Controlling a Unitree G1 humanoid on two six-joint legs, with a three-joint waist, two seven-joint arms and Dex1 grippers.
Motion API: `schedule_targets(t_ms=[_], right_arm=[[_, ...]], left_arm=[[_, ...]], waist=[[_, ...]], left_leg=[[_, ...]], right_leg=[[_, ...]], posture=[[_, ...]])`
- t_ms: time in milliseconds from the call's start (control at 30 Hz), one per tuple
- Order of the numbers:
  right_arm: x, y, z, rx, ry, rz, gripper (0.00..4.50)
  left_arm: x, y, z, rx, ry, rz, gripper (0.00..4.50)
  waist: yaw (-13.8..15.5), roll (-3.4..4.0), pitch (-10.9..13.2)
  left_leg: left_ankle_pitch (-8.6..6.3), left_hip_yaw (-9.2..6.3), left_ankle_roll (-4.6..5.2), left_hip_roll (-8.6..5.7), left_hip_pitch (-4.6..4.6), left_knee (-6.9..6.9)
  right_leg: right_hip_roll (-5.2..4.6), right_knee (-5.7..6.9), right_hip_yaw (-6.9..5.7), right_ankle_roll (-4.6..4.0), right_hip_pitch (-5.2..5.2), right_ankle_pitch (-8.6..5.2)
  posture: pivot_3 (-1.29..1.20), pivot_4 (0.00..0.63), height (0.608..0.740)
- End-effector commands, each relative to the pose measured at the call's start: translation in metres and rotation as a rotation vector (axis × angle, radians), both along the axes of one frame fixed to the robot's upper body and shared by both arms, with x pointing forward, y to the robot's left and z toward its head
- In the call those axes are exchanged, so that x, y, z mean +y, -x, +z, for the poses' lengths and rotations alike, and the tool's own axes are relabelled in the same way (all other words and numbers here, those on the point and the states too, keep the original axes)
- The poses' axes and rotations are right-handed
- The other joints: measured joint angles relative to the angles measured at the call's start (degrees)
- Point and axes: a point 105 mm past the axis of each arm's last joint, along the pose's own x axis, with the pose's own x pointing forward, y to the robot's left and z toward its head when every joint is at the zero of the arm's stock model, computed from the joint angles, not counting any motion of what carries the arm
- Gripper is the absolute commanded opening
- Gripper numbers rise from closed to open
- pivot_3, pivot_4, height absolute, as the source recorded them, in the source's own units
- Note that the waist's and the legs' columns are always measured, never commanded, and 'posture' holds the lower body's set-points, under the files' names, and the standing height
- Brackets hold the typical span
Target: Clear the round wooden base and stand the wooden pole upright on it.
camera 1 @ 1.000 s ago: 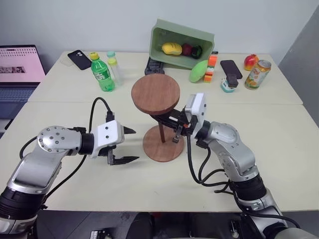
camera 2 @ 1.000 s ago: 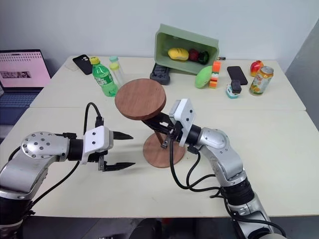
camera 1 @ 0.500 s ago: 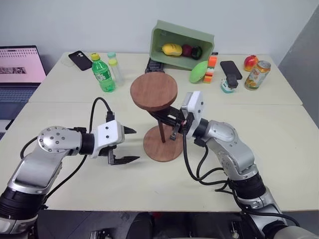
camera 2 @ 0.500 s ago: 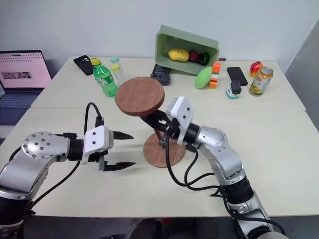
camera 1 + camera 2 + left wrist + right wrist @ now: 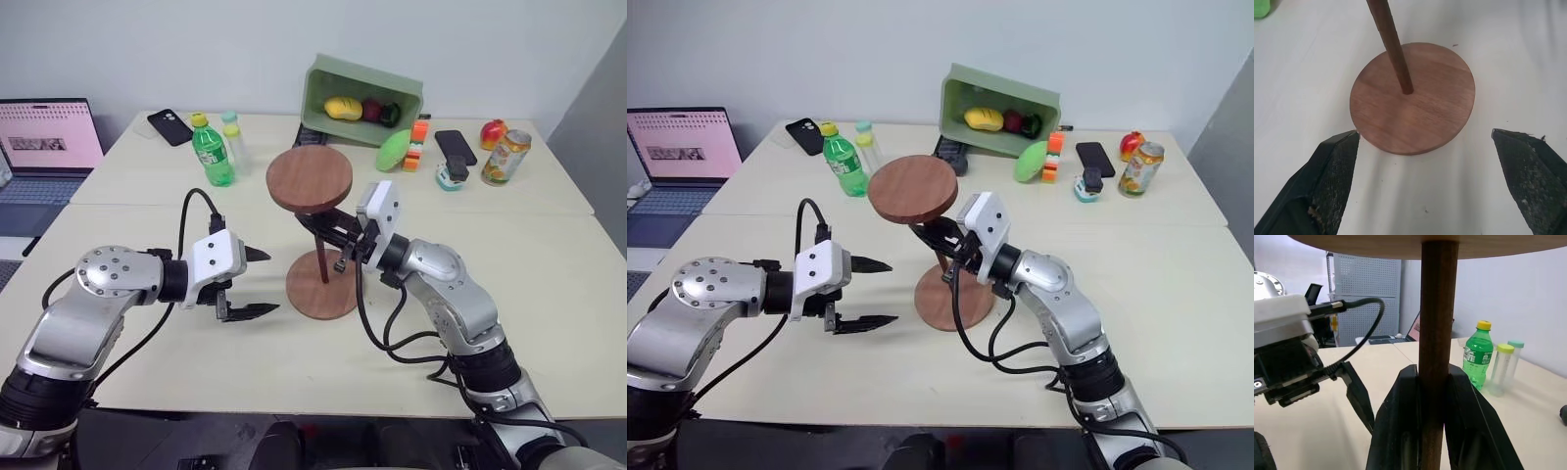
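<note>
The round wooden base [image 5: 338,303] lies flat mid-table, with nothing but the pole on it. The wooden pole [image 5: 320,257] stands nearly upright with its lower tip at the base's centre hole [image 5: 1407,90] and its fixed disc [image 5: 310,179] on top. My right gripper [image 5: 327,228] is shut on the pole's upper part just under the disc; its fingers [image 5: 1401,423] clamp the pole [image 5: 1435,333] from both sides. My left gripper [image 5: 270,283] hangs open just left of the base, and its fingers [image 5: 1334,178] stand wide apart in front of the base [image 5: 1435,105].
At the back stand a green bottle [image 5: 212,150], a clear bottle [image 5: 235,137], a tipped green bin [image 5: 361,93] with fruit, phones [image 5: 452,147], a can [image 5: 498,157] and an apple [image 5: 492,128]. A laptop [image 5: 44,137] sits far left.
My right gripper has edged slightly forward and down with the pole and turned a little. The left gripper has risen slightly. The whole view has shifted with the camera.
</note>
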Motion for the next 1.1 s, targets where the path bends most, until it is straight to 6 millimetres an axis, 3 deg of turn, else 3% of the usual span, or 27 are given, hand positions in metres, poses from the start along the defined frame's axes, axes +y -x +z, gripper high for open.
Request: schedule_targets(t_ms=[33,267,433,767,833,867,933,1100], right_arm=[[-0.016,-0.02,-0.053,0.191,0.121,-0.109,0.25],[-0.02,-0.028,-0.067,0.228,0.145,-0.162,0.25],[-0.024,-0.02,-0.07,0.234,0.156,-0.146,0.25],[-0.01,-0.006,-0.044,0.172,0.128,-0.069,0.25],[-0.008,-0.006,-0.039,0.164,0.124,-0.069,0.95],[-0.006,-0.004,-0.038,0.157,0.126,-0.058,0.99],[-0.004,-0.001,-0.036,0.151,0.131,-0.039,1.57],[0.002,0.011,-0.037,0.139,0.165,0.031,2.89]], left_arm=[[-0.001,0.001,0.011,-0.047,-0.003,-0.004,4.5],[0.0,0.0,0.011,-0.046,-0.004,0.008,4.5],[0.001,0.001,0.01,-0.044,-0.005,0.011,4.5],[0.003,0.001,0.009,-0.046,-0.007,0.005,4.5],[0.003,0.001,0.008,-0.047,-0.008,0.004,4.5],[0.003,0.001,0.008,-0.048,-0.009,0.002,4.5],[0.002,0.001,0.008,-0.051,-0.01,-0.001,4.5],[0.001,0.0,0.01,-0.06,-0.002,-0.002,4.5]], waist=[[0.0,0.0,0.0],[0.0,0.01,0.0],[0.0,0.01,-0.2],[0.0,0.06,-0.3],[0.0,0.07,-0.3],[0.0,0.05,-0.3],[0.0,0.04,0.0],[-0.5,0.1,0.1]], left_leg=[[0.0,0.0,0.0,0.0,0.0,0.0],[0.0,0.02,0.0,0.01,0.0,-0.04],[0.0,0.01,0.0,0.01,0.01,-0.08],[0.0,0.01,0.0,0.01,0.0,-0.32],[0.0,0.01,0.0,0.01,-0.01,-0.35],[0.0,0.01,0.0,0.02,-0.02,-0.37],[0.0,-0.02,0.0,0.02,-0.12,-0.4],[0.02,0.08,-0.03,0.08,-0.97,-0.37]], right_leg=[[0.0,0.0,0.0,0.0,0.0,0.0],[-0.01,0.0,0.03,0.0,-0.02,0.0],[-0.02,-0.02,0.02,0.0,-0.01,0.0],[-0.04,-0.24,0.01,0.0,-0.03,0.0],[-0.04,-0.31,0.01,0.0,-0.04,0.0],[-0.04,-0.34,0.01,0.0,-0.04,0.0],[-0.04,-0.41,0.01,-0.01,-0.11,0.0],[-0.04,-0.3,0.07,-0.01,-1.05,0.01]], posture=[[0.0,0.15,0.74],[0.0,0.15,0.74],[0.0,0.15,0.74],[0.0,0.15,0.74],[0.0,0.15,0.74],[0.0,0.15,0.74],[0.0,0.15,0.74],[0.0,0.15,0.74]])
